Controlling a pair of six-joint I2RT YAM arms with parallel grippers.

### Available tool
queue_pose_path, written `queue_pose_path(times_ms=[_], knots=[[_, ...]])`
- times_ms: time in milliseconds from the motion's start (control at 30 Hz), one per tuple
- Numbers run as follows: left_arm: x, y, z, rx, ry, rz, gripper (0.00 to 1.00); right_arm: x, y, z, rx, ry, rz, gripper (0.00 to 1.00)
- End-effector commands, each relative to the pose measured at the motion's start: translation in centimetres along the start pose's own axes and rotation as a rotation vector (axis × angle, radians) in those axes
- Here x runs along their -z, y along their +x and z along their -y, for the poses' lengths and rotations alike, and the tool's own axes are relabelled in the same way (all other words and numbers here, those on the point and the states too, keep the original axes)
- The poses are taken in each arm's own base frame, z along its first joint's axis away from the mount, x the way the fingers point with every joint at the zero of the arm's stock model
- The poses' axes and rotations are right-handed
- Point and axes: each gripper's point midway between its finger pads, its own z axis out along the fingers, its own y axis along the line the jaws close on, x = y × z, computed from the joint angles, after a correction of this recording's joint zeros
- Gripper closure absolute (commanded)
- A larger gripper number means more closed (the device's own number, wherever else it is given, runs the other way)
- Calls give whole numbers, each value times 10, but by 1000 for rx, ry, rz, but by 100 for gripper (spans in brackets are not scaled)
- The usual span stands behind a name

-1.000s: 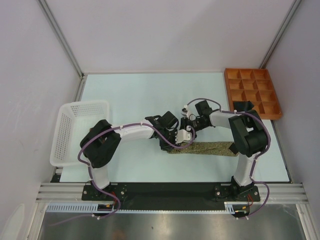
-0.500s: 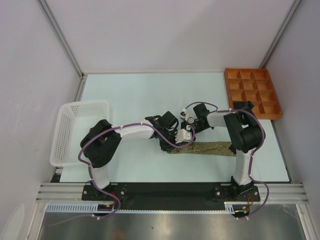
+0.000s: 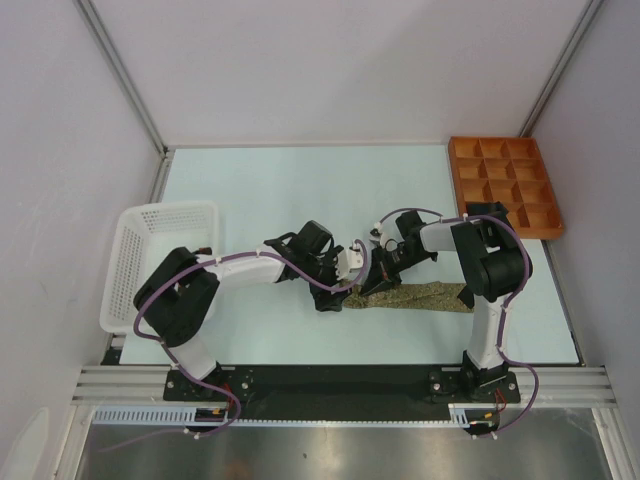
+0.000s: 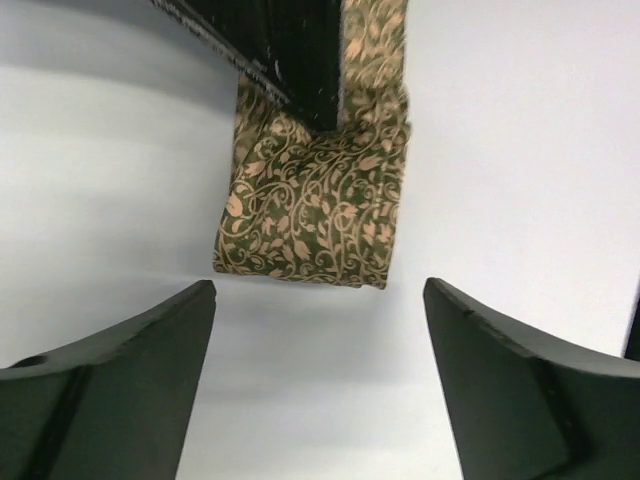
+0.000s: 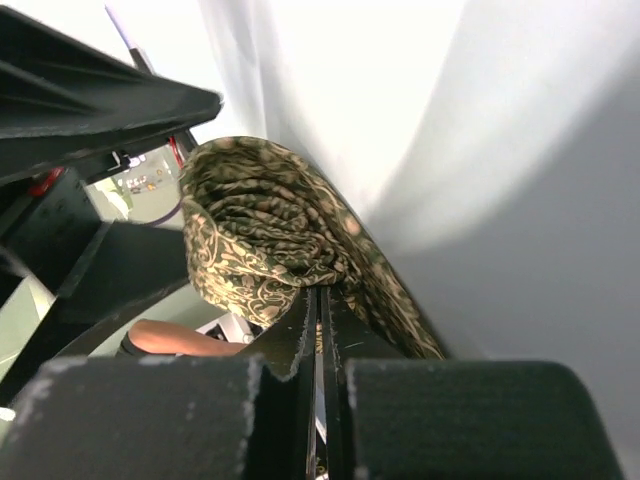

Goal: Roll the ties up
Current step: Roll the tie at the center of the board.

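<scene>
**Enclosure walls** [image 3: 300, 70]: pale panels on the far, left and right sides, closing the table in on all but the near side.

**Table** [image 3: 260, 190]: pale blue-white top. A broad stretch of bare surface runs from the arms back to the far wall. A **metal rail** [image 3: 340, 382] carrying both arm bases lines the near edge.

**Left arm** [image 3: 250, 270] and **right arm** [image 3: 490, 265]: both reach inward, and their wrists meet near the middle of the front half.

**White mesh basket** [image 3: 165, 208]: at the left side, with its outer part overhanging the table edge, well apart from the tie.

**Orange compartment tray** [image 3: 495, 139]: in the far right corner beside the right wall, divided into a grid of small cells. A **black object** [image 3: 487, 211] sits at its near-left corner, partly behind the right arm.

**Olive-tan tie** [image 3: 425, 297]: leaf-and-vine pattern. It lies flat in the front half of the table, running left to right parallel to the near edge. Its right end passes under the right arm.

**Rolled end** [image 4: 310, 220]: the tie's left end, wound into a short, fat coil resting on the table between the two wrists.

**Left gripper** [image 4: 318, 300]: jaws spread wide and holding nothing. The coil sits just beyond the fingertips, in line with the gap and apart from both fingers.

**Right gripper** [image 5: 320, 305]: jaws pressed fully together, with the tips set against the coil from the tie's long side. Whether a layer of cloth is nipped in the seam cannot be told.
</scene>
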Motion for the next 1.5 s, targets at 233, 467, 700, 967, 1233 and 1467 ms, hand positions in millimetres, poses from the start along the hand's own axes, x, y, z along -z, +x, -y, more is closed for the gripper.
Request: queue_pose_path(times_ms=[233, 467, 700, 967, 1233, 1467], knots=[[-25, -56, 6, -25, 77, 250, 4, 7, 16, 46, -9, 203, -32, 100], [-41, -33, 10, -38, 82, 151, 41, 2, 15, 51, -15, 191, -32, 100], [-8, -21, -3, -85, -33, 14, 76, 10, -31, -8, 79, 56, 40, 92], [1, 2, -16, -114, -74, -211, 77, 40, -20, -53, 93, -27, 66, 58], [-9, 8, -17, -85, -58, -250, 74, 7, -19, -58, 39, -96, 50, 53], [-13, 4, -14, -92, -59, -227, 69, -16, -20, -42, 13, -65, 33, 55]])
